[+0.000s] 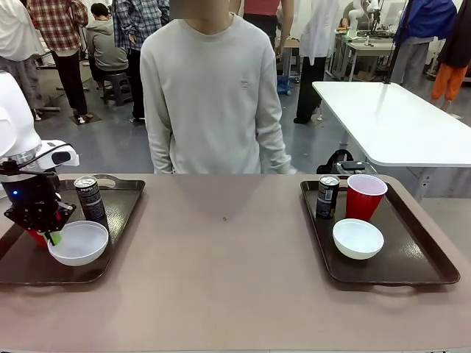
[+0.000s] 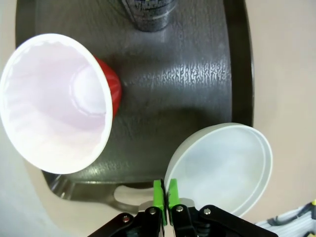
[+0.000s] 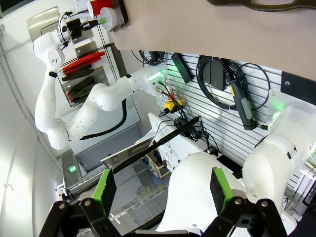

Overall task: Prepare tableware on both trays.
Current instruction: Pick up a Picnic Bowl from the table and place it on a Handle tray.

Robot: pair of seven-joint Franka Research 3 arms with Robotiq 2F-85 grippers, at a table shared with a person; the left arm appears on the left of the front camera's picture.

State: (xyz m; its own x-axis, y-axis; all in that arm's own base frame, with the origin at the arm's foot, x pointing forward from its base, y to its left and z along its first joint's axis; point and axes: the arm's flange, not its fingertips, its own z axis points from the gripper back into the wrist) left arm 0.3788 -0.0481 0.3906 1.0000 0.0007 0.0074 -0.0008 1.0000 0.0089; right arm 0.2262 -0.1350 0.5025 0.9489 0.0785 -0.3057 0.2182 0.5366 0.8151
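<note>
My left gripper (image 1: 51, 237) (image 2: 164, 190) is shut on the rim of a white bowl (image 1: 79, 241) (image 2: 222, 163), which sits tilted over the near part of the left tray (image 1: 121, 213) (image 2: 187, 79). A red cup (image 2: 54, 98) stands beside the bowl, mostly hidden behind the gripper in the front view. A black can (image 1: 90, 198) (image 2: 148, 12) stands farther back on that tray. The right tray (image 1: 419, 257) carries a black can (image 1: 327, 196), a red cup (image 1: 364, 195) and a white bowl (image 1: 358, 237). My right gripper (image 3: 162, 190) is open, facing the robot's base and wall.
A person (image 1: 210, 88) in a pale sweater stands at the far side of the table, hands down. Bare brown tabletop (image 1: 228, 265) lies between the trays. A white table (image 1: 397, 118) stands behind at the right.
</note>
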